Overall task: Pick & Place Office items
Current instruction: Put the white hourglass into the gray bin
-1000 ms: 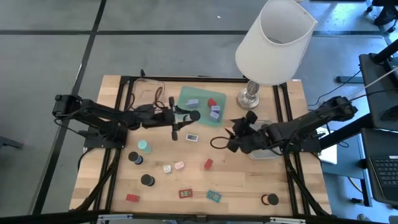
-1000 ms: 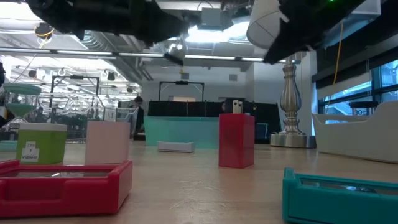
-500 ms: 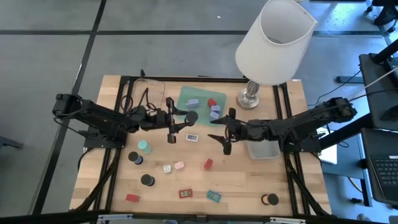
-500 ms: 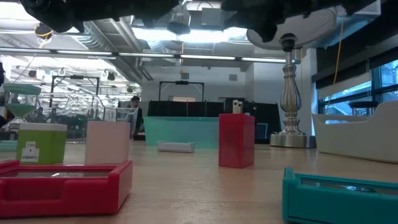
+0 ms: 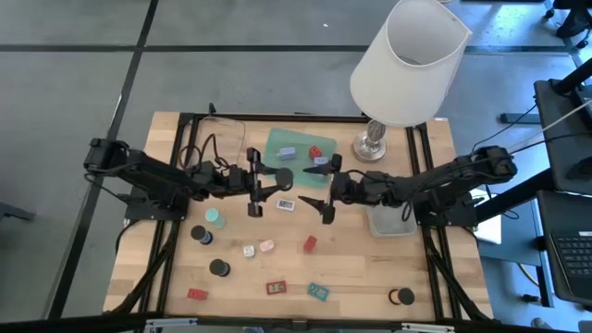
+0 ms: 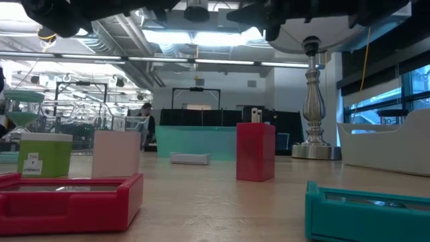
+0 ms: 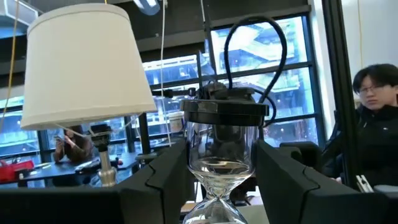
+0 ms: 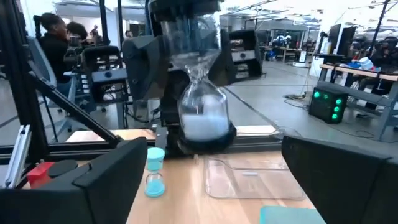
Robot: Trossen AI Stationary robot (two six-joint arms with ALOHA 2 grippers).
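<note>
One hourglass between left gripper fingers.

Left wrist cam mostly gets the top bulb of the hourglass pinched between the left gripper's fingers; most of the lower bulb is chopped off by the frame. In the low view both arms are just dark shapes at the top edge, with only the right gripper's fingertips showing there. From above, the bits in the green tray just behind the right gripper are light-blue and red blocks.
</note>
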